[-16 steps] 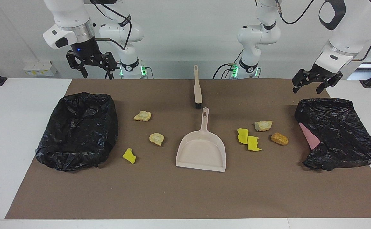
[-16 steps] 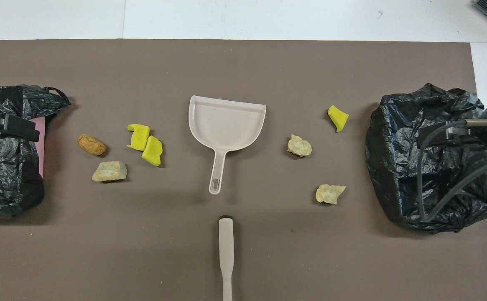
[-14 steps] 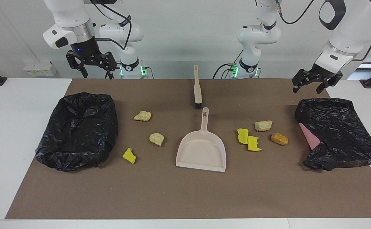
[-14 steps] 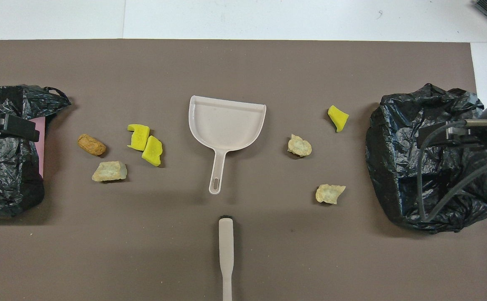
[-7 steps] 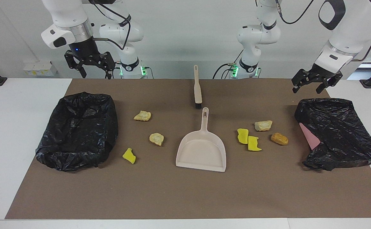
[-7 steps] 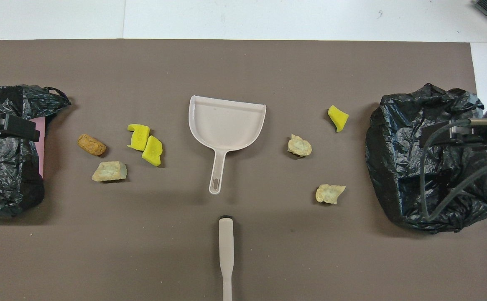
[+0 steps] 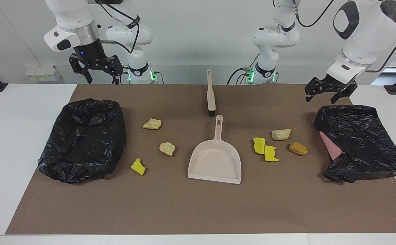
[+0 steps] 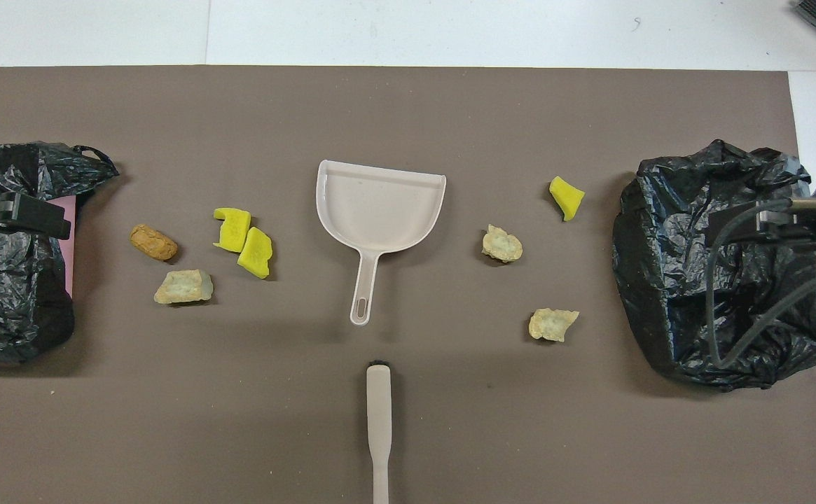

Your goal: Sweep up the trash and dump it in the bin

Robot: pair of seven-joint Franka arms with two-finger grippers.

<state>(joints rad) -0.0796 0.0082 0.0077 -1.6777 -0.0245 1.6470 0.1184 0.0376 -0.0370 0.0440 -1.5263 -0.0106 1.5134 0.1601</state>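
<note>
Several bits of trash lie on the brown mat on both sides of the beige dustpan (image 7: 214, 161) (image 8: 379, 206). Toward the right arm's end are a yellow foam bit (image 7: 137, 166) and two tan lumps (image 7: 152, 124) (image 7: 167, 148). Toward the left arm's end are two yellow bits (image 7: 265, 149), a tan lump (image 7: 281, 134) and a brown lump (image 7: 298, 148). A beige brush (image 7: 211, 93) (image 8: 379, 420) lies nearer to the robots than the dustpan. The bin (image 7: 84, 136) (image 8: 723, 266), lined with a black bag, sits at the right arm's end. My right gripper (image 7: 102, 80) hangs open over the mat's edge by the bin. My left gripper (image 7: 321, 98) hangs open, holding nothing.
At the left arm's end of the mat, a second black bag (image 7: 361, 141) (image 8: 8, 266) is draped over something pink. White tabletop (image 7: 14, 136) borders the mat (image 7: 198, 207).
My left gripper has drifted a little toward the table's middle. My right gripper has shifted very slightly. Nothing on the mat has moved.
</note>
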